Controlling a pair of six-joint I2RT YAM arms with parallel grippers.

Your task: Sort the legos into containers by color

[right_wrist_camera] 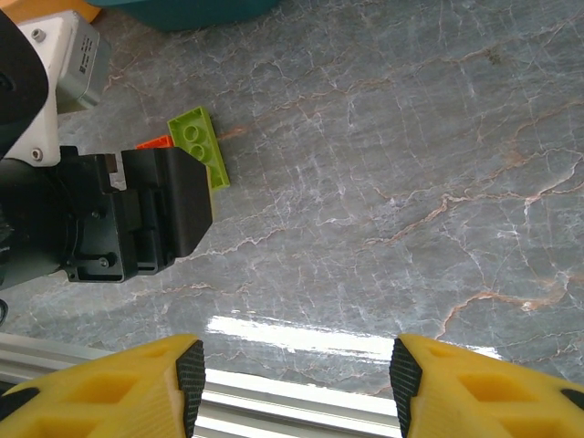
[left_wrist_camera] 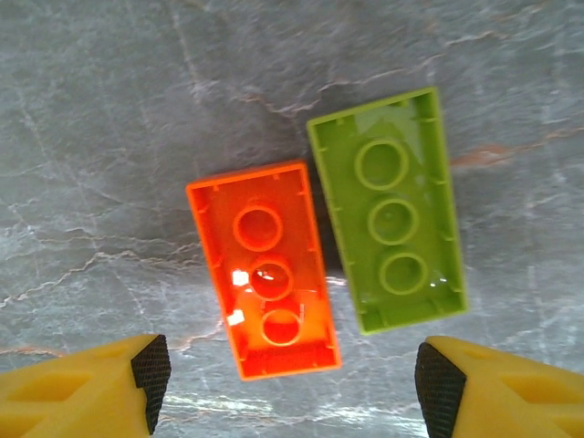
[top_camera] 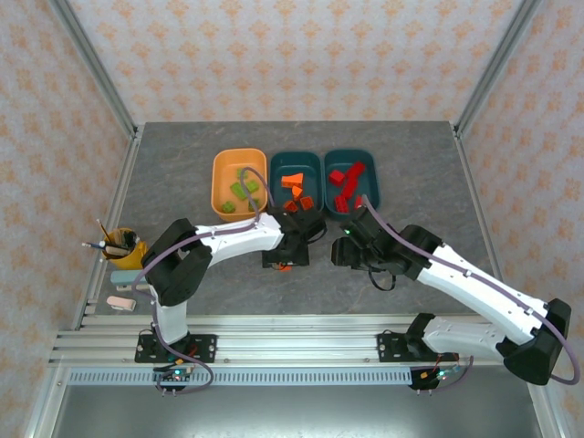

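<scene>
Grey marbled tabletop (top_camera: 237,287). Along its far side, three shallow plastic tubs in a row, already sorted by colour: light orange tub (top_camera: 217,182) with lime green pieces (top_camera: 242,190), middle dark teal tub (top_camera: 275,173) with orange pieces (top_camera: 294,180), right dark teal tub (top_camera: 372,178) with red pieces (top_camera: 345,182). Left yellow-fingered gripper (left_wrist_camera: 292,379) low over the table, jaws wide apart and empty, straddling two unsorted bricks lying hollow side up, just beside each other: orange plastic brick (left_wrist_camera: 265,269), lime green plastic brick (left_wrist_camera: 388,210). Probably lined up to take one. Right gripper (right_wrist_camera: 297,370) likewise open and empty over bare table, seemingly leaving room.
</scene>
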